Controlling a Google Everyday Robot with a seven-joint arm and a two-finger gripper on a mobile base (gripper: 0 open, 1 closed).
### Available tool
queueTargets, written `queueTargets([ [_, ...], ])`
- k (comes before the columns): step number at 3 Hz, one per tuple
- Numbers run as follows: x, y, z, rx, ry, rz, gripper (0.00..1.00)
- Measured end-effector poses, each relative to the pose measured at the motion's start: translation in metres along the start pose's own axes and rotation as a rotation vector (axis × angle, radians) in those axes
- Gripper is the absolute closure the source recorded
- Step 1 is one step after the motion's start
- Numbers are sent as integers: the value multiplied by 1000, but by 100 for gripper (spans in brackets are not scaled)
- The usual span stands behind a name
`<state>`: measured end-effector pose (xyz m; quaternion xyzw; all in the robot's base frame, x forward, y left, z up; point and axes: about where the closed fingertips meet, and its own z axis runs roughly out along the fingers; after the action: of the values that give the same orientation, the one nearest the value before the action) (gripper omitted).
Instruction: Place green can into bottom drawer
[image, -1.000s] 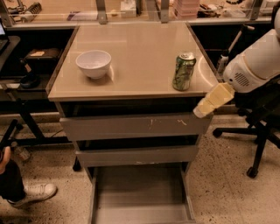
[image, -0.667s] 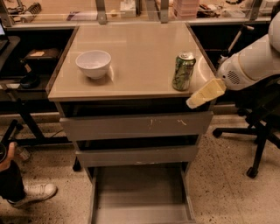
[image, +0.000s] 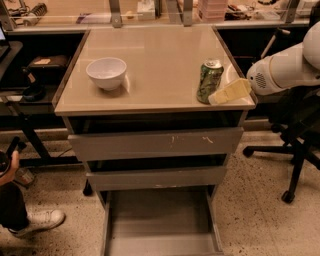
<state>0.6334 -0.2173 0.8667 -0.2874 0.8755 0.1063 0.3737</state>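
Observation:
The green can (image: 209, 81) stands upright near the right front corner of the beige cabinet top (image: 155, 60). My gripper (image: 228, 92), cream-coloured at the end of the white arm (image: 285, 70), reaches in from the right at the can's lower half, right beside it. The bottom drawer (image: 160, 220) is pulled out far below the can, with a plain grey floor and nothing in it.
A white bowl (image: 106, 73) sits on the left of the top. Two narrower grey drawers (image: 155, 144) stick out slightly above the bottom one. An office chair (image: 295, 145) stands at the right, and a person's leg and shoe (image: 35, 220) are at the lower left.
My gripper has moved left, ending right beside the can. The can and bowl have not moved.

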Motion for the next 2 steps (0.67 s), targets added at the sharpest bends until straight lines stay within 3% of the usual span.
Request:
queueTargets([
  [2, -29, -12, 12, 2, -96, 41, 0],
])
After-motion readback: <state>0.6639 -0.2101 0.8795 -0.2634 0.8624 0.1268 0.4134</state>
